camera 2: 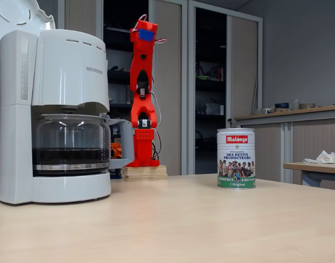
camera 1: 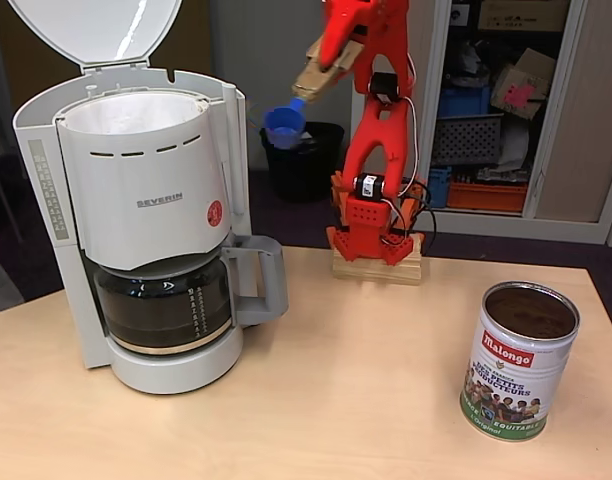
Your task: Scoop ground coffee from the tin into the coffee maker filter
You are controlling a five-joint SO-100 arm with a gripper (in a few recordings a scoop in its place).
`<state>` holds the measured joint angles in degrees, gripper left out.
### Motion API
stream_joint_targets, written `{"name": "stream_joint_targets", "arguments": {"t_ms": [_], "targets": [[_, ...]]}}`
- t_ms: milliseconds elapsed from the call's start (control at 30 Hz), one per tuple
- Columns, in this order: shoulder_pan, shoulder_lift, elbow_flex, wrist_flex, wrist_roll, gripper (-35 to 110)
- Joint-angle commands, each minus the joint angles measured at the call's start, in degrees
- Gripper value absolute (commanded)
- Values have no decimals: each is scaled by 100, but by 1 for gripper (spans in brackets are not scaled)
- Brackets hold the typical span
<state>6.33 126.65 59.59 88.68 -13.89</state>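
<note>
The claw (camera 1: pixel 321 75) is gripping a blue scoop (camera 1: pixel 284 125) by its handle, holding it high in the air beside the coffee maker's (camera 1: pixel 151 210) open top, behind the tabletop's (camera 1: pixel 336 390) far edge. The filter (camera 1: pixel 136 108) is sitting in the round basket, white and soft-rimmed, with the domed lid (camera 1: pixel 96 30) standing raised above it. The tin (camera 1: pixel 519 360) is standing upright near the tabletop's right edge, lidless, with dark grainy ground coffee (camera 1: pixel 531 312) showing inside. Bare wood is lying open between machine and tin, which are sitting well apart.
</note>
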Motion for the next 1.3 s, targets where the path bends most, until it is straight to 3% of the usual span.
{"name": "stream_joint_targets", "arguments": {"t_ms": [0, 533, 1267], "targets": [[-870, 369, 457, 202, 571, 0], [-3946, 1652, 3032, 70, 2927, 0], [-5001, 729, 5194, -2452, 3129, 0]]}}
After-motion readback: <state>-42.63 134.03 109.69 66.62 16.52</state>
